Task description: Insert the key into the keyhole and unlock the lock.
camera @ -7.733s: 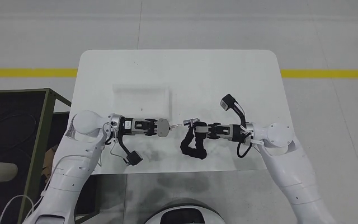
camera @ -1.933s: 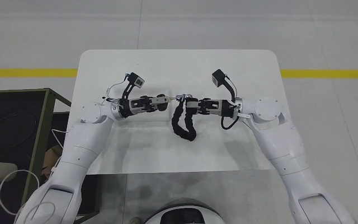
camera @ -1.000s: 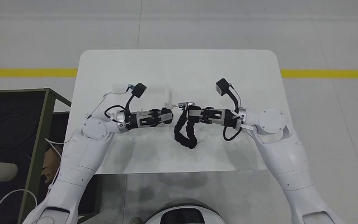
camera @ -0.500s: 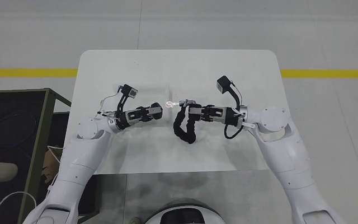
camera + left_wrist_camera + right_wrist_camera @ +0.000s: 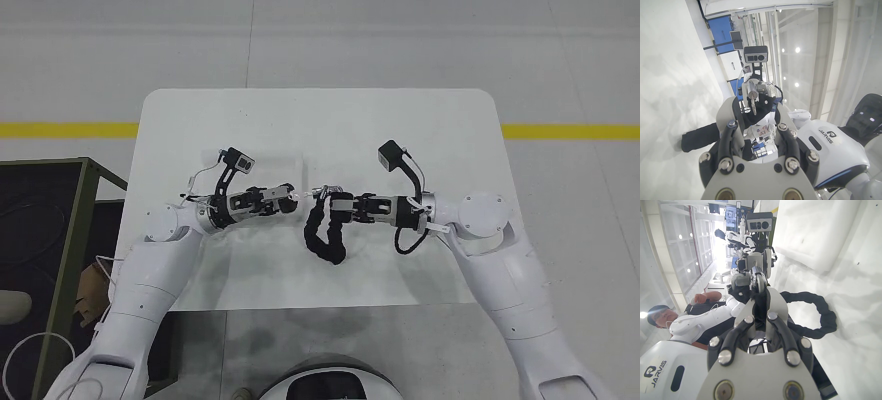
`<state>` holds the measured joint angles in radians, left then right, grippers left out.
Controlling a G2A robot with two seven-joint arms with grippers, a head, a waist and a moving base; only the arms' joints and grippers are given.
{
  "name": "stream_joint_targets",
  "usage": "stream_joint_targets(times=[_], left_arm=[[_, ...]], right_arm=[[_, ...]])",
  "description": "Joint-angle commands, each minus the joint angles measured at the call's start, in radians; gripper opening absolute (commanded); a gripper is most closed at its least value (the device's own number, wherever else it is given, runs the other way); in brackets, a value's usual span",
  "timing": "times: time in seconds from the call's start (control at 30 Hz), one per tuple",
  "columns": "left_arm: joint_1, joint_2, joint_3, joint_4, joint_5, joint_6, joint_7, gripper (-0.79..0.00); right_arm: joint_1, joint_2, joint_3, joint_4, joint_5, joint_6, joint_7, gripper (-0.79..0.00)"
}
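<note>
Mid-table, the right gripper [image 5: 337, 204] pinches the black cable lock [image 5: 322, 240], with the key [image 5: 753, 106] already seated in its keyhole. At the lock's nine o'clock the left gripper [image 5: 756, 110] hovers, jaws spread. Next, it seems, it must close on the key and turn it.

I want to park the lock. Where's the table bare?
Bare table: the far strip beyond the tray, the right end, the near edge below the cable. Crowded: the middle, where left end effector and right end effector meet at the lock.
</note>
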<state>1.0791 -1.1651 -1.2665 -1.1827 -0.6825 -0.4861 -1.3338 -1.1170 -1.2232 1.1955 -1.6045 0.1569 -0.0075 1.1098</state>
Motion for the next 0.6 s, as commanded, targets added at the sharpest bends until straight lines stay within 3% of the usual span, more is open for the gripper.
stream_joint_targets(times=[0.0,0.03,0.23,0.4,0.57], left_arm=[[-0.002,-0.004,0.001,0.000,0.000,0.001,-0.002,-0.650],[-0.003,-0.006,0.002,0.000,0.003,0.002,-0.002,-0.785],[0.002,-0.011,-0.001,-0.047,0.071,-0.012,0.012,-0.785],[0.028,-0.003,-0.006,-0.135,0.245,-0.113,0.112,-0.785],[0.049,0.010,0.002,-0.166,0.409,-0.239,0.239,-0.785]], right_arm=[[-0.001,-0.001,-0.001,-0.001,-0.002,0.000,0.002,-0.785],[-0.002,-0.001,-0.002,-0.001,-0.002,0.000,0.004,-0.785],[-0.001,-0.002,0.001,0.005,-0.007,0.006,0.008,-0.785],[0.001,-0.002,0.008,0.007,-0.005,0.007,0.011,-0.785],[0.001,-0.001,0.017,0.011,-0.010,0.004,0.014,-0.785]])
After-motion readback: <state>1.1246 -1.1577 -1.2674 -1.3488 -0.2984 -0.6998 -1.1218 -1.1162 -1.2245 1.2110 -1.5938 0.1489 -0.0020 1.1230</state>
